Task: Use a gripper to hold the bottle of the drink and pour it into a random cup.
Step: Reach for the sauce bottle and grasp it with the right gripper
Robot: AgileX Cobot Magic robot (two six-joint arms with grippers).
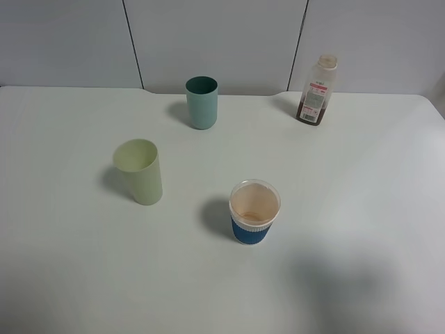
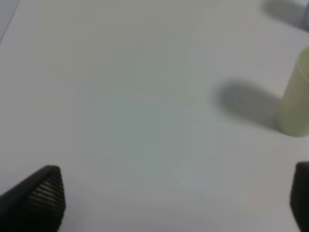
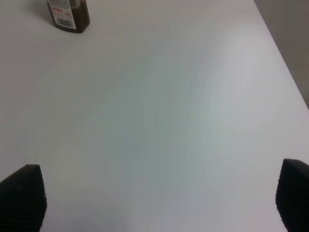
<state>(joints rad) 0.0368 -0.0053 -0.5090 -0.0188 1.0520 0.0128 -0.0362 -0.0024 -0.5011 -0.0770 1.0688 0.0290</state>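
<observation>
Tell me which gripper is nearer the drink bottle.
Right, most likely. The right gripper has the bottle ahead of its open fingers, well apart. The left gripper faces only the yellow-green cup and an edge of the teal one; the bottle is outside its view.

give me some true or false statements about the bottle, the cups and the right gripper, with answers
1. The bottle stands upright at the far right of the table. True.
2. The right gripper is shut on the bottle. False: its jaws are wide apart and empty, and the bottle stands well away from it.
3. The pale yellow-green cup lies on its side. False: it stands upright.
4. In the high view, the blue-sleeved clear cup is nearer the camera than the teal cup. True.
</observation>
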